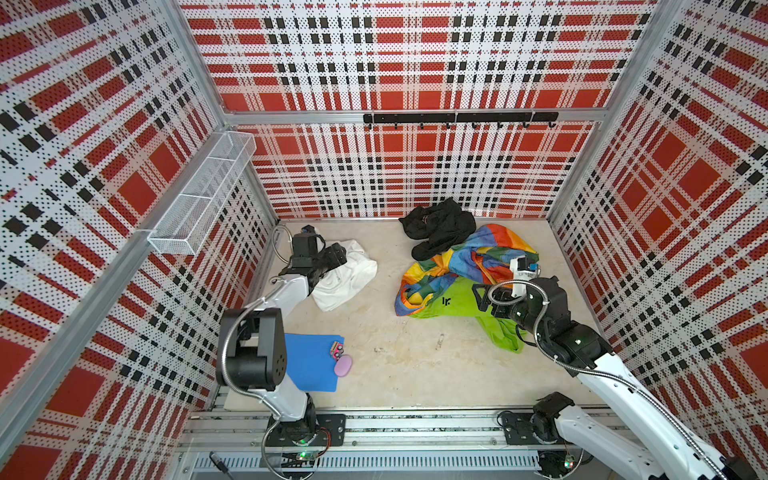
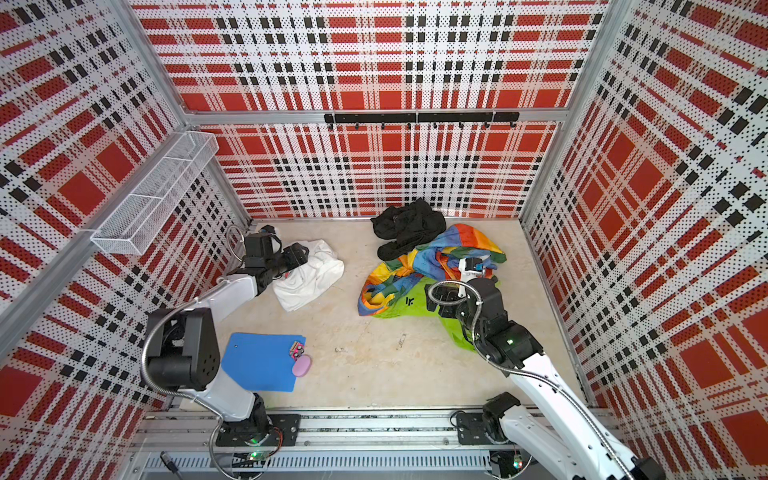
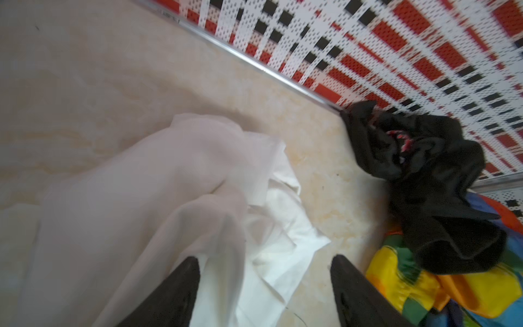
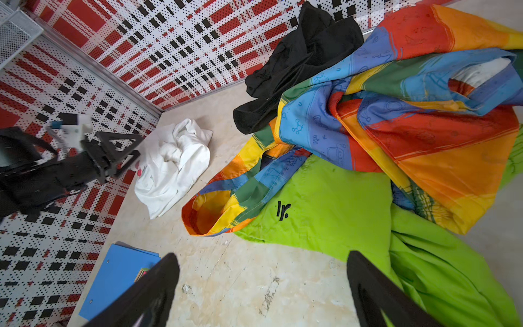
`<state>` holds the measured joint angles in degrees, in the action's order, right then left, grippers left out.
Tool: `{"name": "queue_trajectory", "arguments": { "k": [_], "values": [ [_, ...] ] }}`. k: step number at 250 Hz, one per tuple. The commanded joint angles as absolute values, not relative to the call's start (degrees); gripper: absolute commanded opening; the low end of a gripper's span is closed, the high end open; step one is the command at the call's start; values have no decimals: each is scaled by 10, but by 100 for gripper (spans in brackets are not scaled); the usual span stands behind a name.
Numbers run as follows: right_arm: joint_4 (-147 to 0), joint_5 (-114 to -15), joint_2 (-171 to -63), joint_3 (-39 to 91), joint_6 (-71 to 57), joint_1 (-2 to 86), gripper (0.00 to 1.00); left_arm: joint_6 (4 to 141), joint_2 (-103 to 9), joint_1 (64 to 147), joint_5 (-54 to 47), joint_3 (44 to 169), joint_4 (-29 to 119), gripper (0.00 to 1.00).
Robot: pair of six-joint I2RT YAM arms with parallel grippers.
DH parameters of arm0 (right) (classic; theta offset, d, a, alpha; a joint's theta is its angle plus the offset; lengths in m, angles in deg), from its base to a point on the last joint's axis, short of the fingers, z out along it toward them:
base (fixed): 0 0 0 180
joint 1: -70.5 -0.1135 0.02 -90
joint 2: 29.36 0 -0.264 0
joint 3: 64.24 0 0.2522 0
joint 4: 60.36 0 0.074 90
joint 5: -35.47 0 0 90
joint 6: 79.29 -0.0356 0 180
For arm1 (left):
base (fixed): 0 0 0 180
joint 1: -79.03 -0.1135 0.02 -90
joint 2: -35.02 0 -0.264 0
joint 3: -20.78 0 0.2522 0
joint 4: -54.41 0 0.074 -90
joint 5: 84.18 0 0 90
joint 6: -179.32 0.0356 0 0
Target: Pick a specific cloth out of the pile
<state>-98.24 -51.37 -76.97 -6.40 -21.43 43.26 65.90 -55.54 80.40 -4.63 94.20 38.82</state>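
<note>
The white cloth (image 1: 349, 277) is laid crumpled, well apart from the pile (image 1: 465, 270). The pile is heaped in black, rainbow and lime green.

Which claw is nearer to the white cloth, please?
Left. The left claw hangs open directly over the white cloth; the right claw is well off to the side, open by the lime-green garment.

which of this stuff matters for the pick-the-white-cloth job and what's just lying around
Job: white cloth, lying apart from the pile; left pincer, open above it.
Lying about: blue folder, pink oval, wire basket, hook rail.
</note>
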Motion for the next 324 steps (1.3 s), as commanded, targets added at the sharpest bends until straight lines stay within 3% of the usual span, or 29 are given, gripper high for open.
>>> {"name": "queue_trajectory", "arguments": {
  "k": [1, 39, 101, 165, 198, 253, 324],
  "values": [
    [-961, -496, -780, -81, -222, 434, 99, 690, -498, 843, -15, 966, 332, 88],
    [-959, -477, -797, -93, -229, 435, 98, 695, -450, 916, 9, 957, 303, 100],
    [-934, -488, -816, -140, -245, 462, 98, 646, -478, 1087, 27, 915, 319, 99],
    [-872, -523, -849, -209, -253, 510, 95, 601, -618, 1202, 27, 940, 396, 99],
    [-845, -531, -872, -229, -250, 541, 89, 585, -702, 1230, 16, 998, 423, 99],
    [-772, -587, -940, -244, -233, 622, 67, 560, -803, 1249, -3, 1083, 451, 99],
    [-718, -610, -1061, -183, -202, 659, 55, 528, -878, 1253, -25, 1154, 491, 99]
  ]
}}
